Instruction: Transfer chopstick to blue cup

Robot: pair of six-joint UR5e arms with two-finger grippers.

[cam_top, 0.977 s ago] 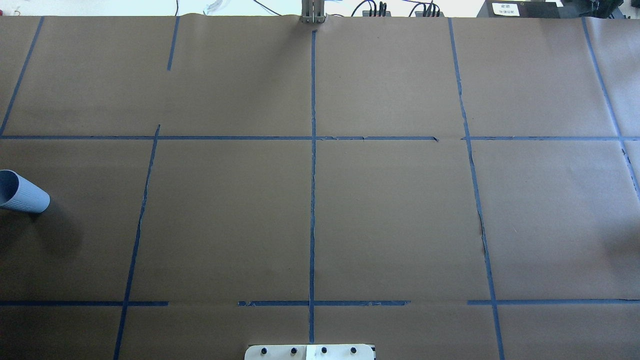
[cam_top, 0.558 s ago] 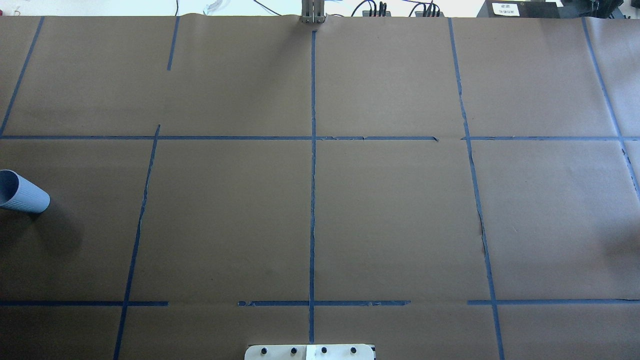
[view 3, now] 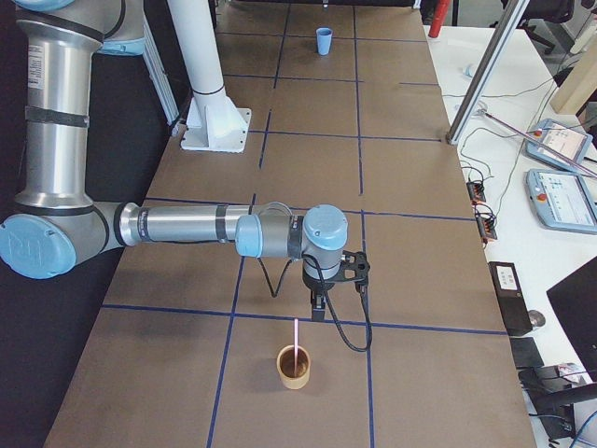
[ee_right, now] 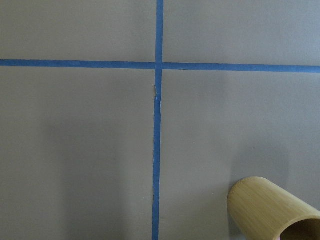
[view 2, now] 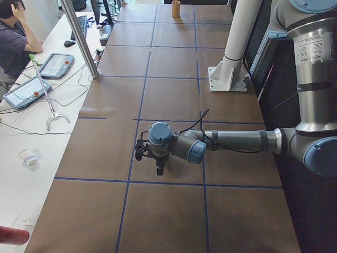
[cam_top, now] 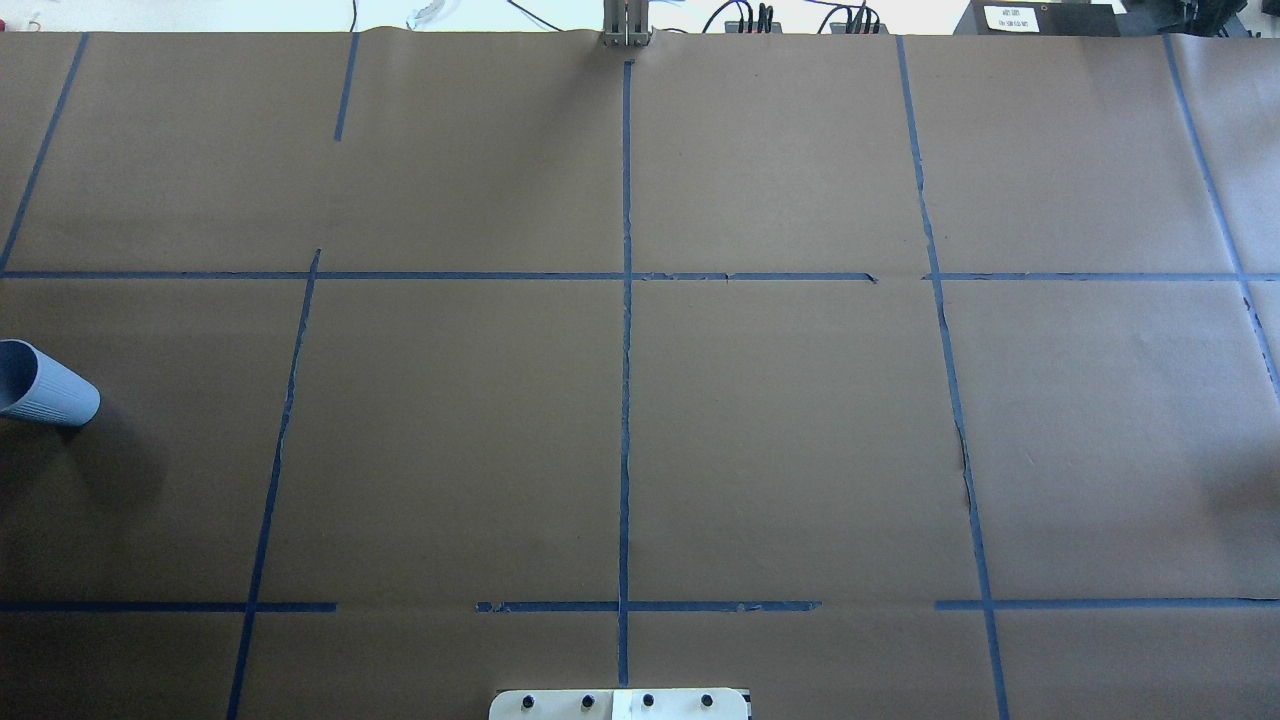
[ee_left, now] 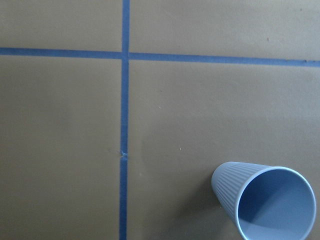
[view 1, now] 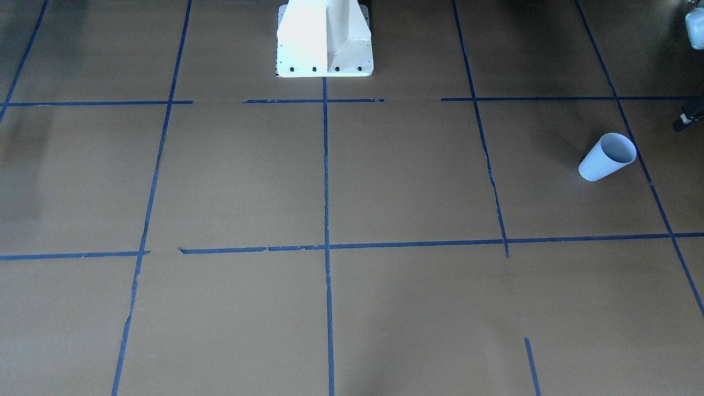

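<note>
blue cup (cam_top: 45,385): upright at the left edge of the overhead view, on the robot's left end of the table (cam_top: 780,430); in the left wrist view it sits low and to the right, mouth towards the camera.
chopstick (view 3: 297,338): pink, standing in the bamboo cup (view 3: 295,368) at the robot's right end, its top poking above the rim; well apart from the blue cup.
left gripper (view 2: 159,171): on the near arm in the left side view, pointing down over the table; that view does not let me tell whether the jaws are spread or pressed together.
right gripper (view 3: 318,313): pointing down just beyond the bamboo cup, near the chopstick's top but apart from it; seen only from the side, so i cannot tell how the jaws stand.
tape (cam_top: 626,400): blue lines cutting the brown table into squares.
change: against the overhead pictures from 1.0 s and 0.6 s ago, nothing differs; the blue cup sits in the same spot and neither arm shows there.
</note>
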